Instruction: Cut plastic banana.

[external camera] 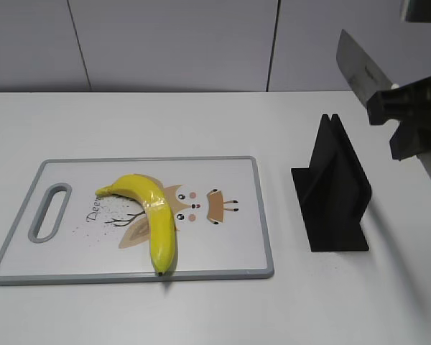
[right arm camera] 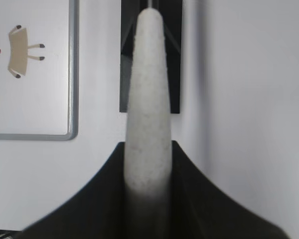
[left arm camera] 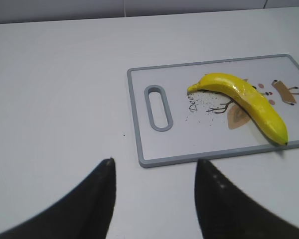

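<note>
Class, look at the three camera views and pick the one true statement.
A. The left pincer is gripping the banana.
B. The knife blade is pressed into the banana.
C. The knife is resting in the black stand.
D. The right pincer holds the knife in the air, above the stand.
D: the right pincer is shut on the knife above the black stand; the plastic banana lies untouched on the cutting board, and the left pincer is open and empty.

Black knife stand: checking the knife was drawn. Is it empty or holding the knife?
Empty: the black knife stand has a bare slot; the right gripper holds the grey-bladed knife above it.
</note>
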Robot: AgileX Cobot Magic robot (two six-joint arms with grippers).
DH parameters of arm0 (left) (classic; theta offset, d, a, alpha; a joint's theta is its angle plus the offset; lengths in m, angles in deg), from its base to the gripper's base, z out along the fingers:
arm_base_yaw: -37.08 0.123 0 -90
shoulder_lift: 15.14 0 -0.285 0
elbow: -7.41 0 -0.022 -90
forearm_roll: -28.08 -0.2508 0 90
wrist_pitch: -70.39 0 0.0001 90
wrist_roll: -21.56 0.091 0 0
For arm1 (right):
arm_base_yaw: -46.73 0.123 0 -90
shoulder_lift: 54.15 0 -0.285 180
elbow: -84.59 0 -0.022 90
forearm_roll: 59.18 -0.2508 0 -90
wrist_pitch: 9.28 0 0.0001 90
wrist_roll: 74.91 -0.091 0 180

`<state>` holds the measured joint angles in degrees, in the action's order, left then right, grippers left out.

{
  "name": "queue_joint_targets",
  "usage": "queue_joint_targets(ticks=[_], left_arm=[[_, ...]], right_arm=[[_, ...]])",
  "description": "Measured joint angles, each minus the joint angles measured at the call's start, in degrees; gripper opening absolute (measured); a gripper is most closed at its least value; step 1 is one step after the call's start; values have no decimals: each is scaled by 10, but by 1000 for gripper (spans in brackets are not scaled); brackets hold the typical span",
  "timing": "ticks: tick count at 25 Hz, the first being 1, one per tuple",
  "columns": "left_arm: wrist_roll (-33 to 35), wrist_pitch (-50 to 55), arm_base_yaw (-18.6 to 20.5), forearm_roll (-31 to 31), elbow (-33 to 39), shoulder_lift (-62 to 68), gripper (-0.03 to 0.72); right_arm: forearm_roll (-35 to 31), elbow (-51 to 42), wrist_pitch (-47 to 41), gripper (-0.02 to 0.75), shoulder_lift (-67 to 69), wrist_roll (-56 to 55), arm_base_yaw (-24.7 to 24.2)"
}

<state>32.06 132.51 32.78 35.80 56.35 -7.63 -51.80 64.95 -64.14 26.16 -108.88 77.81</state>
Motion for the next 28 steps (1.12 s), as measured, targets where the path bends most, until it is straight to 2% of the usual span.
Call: queue_joint_targets(ticks=[7, 10, 16, 22, 28], left_arm=[[8, -2, 0, 0, 0, 4, 498], [10, -27, 0, 1, -17, 44, 505], [21, -122, 0, 2, -82, 166, 634], [115, -176, 0, 14, -150, 301, 651], [230, -182, 0, 61, -231, 431, 637]], right_arm=[[17, 55, -5, 187, 2, 63, 0], [27, 93, -18, 187, 23, 111, 0], [34, 175, -26, 187, 90, 194, 0], [36, 253, -27, 187, 167, 293, 0], [36, 310, -27, 187, 238, 383, 0]])
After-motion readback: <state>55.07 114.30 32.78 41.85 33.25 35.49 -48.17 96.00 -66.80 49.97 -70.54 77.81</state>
